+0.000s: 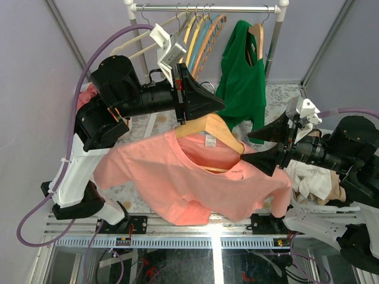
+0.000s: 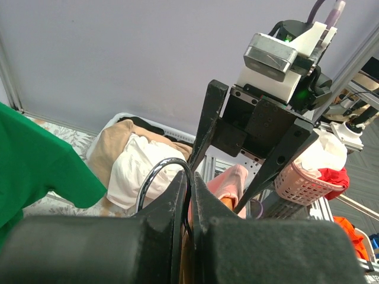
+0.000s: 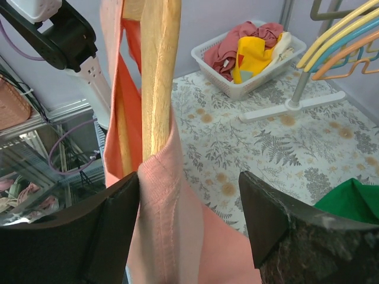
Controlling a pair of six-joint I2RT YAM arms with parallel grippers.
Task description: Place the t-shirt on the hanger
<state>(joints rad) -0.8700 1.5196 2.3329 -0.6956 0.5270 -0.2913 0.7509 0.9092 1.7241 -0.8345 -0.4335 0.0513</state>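
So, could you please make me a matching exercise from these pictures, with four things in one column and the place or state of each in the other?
Things:
1. pink t-shirt
2. green shirt
3. white basket
4. left end effector

Place or state:
A. hanging from the rail
B. shut on the hanger
C. draped over that hanger, up in the air
D. standing on the flowered table

Pairs: 1-C, 2-A, 3-D, 4-B.

A robotics lab cell: purple partition walls (image 1: 29, 89), aluminium-frame bench (image 1: 177, 240), staged clothes rail (image 1: 207, 8).
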